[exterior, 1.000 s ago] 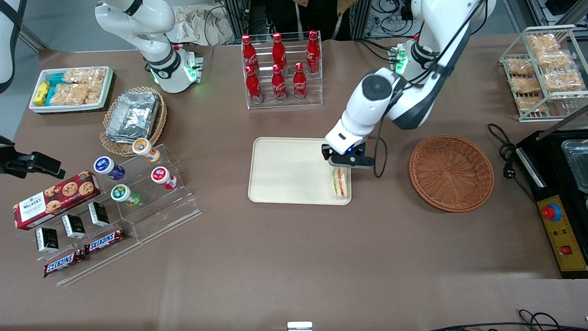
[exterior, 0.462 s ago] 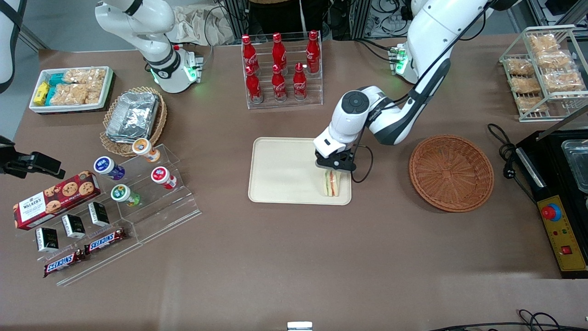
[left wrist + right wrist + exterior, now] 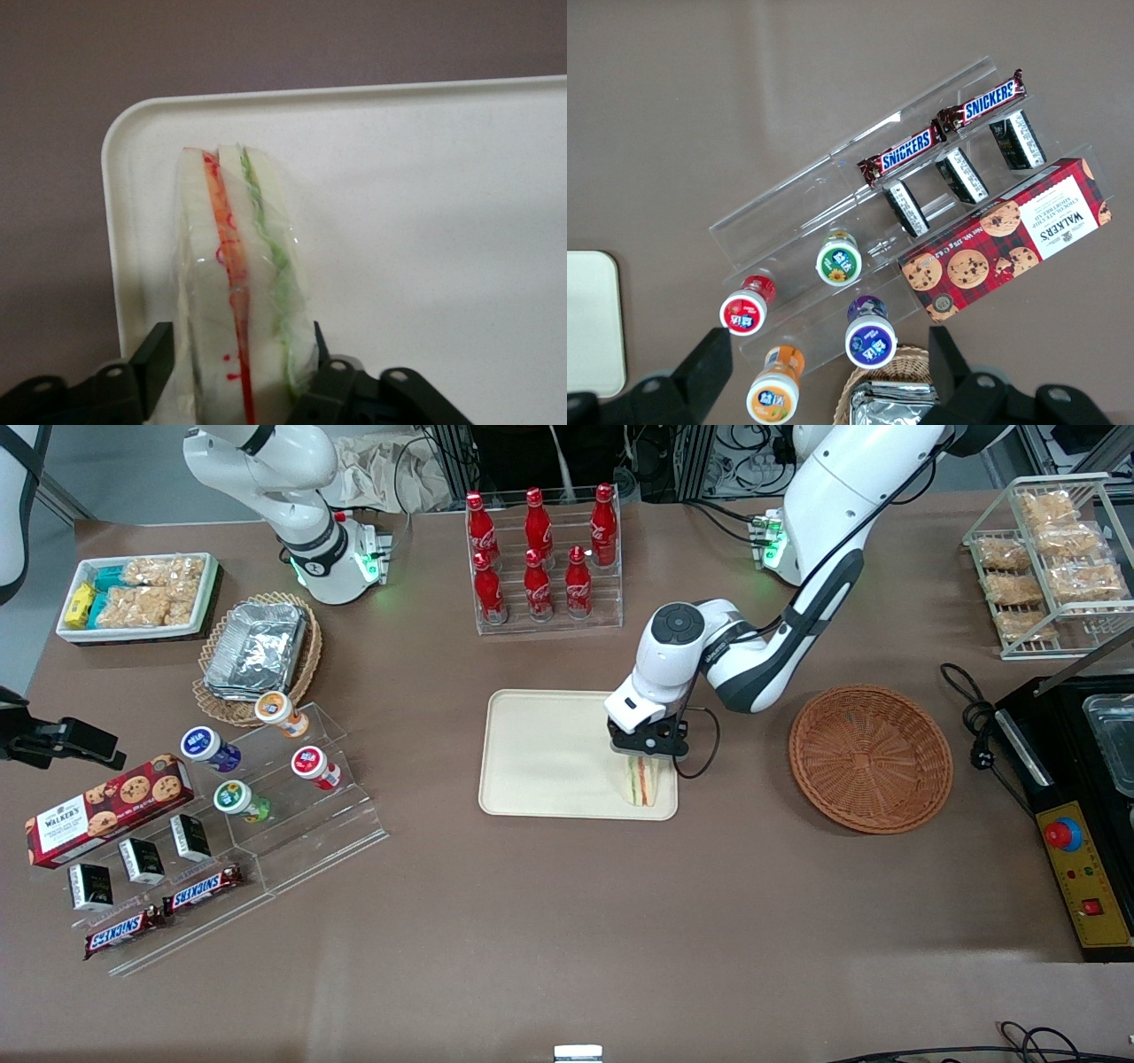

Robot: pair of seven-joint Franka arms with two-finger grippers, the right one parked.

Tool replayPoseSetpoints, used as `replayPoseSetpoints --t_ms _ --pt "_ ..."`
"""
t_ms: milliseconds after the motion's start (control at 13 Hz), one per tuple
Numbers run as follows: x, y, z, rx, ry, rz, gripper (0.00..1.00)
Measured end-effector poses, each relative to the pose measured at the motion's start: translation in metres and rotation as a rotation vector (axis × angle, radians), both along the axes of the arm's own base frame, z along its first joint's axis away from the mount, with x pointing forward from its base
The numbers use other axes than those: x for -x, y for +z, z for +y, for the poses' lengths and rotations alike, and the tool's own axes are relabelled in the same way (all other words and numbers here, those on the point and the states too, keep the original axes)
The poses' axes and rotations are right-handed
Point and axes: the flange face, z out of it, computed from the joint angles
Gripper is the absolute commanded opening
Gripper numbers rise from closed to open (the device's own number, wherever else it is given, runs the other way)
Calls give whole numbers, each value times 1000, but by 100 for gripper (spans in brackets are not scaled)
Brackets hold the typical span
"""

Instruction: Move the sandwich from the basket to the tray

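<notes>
Sandwich (image 3: 237,292) upright on tray (image 3: 425,221), pinched by tool (image 3: 237,367).

Snickers bars (image 3: 946,131) top acrylic rack (image 3: 833,190); cookie box (image 3: 1010,239) beside | tray (image 3: 594,323) corner visible

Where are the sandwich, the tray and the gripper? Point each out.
sandwich (image 3: 235,292): left wrist view, on its orange filling edge.
tray (image 3: 540,753): front view, on its bare floor.
gripper (image 3: 644,755): front view, midway between fingertips, shut on the sandwich over the tray.

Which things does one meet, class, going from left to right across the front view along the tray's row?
Yogurt cups → tray → sandwich, held in the pincer → basket → black machine.
</notes>
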Motion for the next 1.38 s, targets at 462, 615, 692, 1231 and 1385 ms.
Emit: replayPoseSetpoints --t_ms 462,615,692,1231,1385 --pt "-60 118 16 -85 215 -6 100" --pt "-66 202 31 -86 294 11 100" --pt "-66 244 47 -74 319 20 100" --pt "-37 413 287 -113 160 96 100" --pt "-25 427 330 -107 103 117 100"
